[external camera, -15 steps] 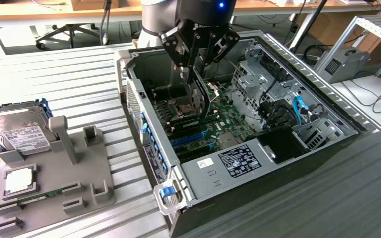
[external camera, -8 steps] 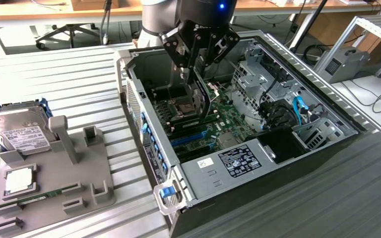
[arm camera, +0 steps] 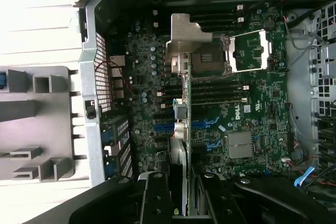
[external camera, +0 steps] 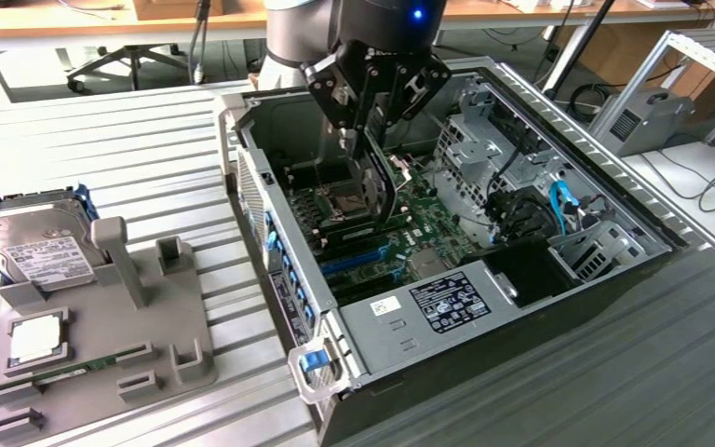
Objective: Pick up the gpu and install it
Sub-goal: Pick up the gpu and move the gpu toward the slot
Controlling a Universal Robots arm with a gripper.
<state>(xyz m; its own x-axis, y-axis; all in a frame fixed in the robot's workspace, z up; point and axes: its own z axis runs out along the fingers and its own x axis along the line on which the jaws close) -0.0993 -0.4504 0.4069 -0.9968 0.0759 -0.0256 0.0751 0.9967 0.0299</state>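
Note:
The gpu (external camera: 376, 196) hangs edge-on, a thin dark card, inside the open computer case (external camera: 606, 214) just above the green motherboard (external camera: 438, 219). My gripper (external camera: 374, 149) is shut on its upper edge. In the wrist view the gpu (arm camera: 180, 129) runs as a narrow strip away from my gripper (arm camera: 181, 198), and its silver end bracket (arm camera: 185, 38) covers part of the processor socket (arm camera: 247, 56). The card's lower edge is over the middle of the board, crosswise to the blue expansion slots (arm camera: 202, 124) and away from the case's rear wall (arm camera: 97, 82). Whether the card touches a slot is hidden.
On the exterior view's left a grey parts holder (external camera: 146, 317) carries a silver hard drive (external camera: 34, 247), a processor chip (external camera: 37, 337) and a RAM stick (external camera: 78, 372). Drive bays with blue cables (external camera: 569, 205) stand in the case. The case rests on a slatted metal table (external camera: 109, 149).

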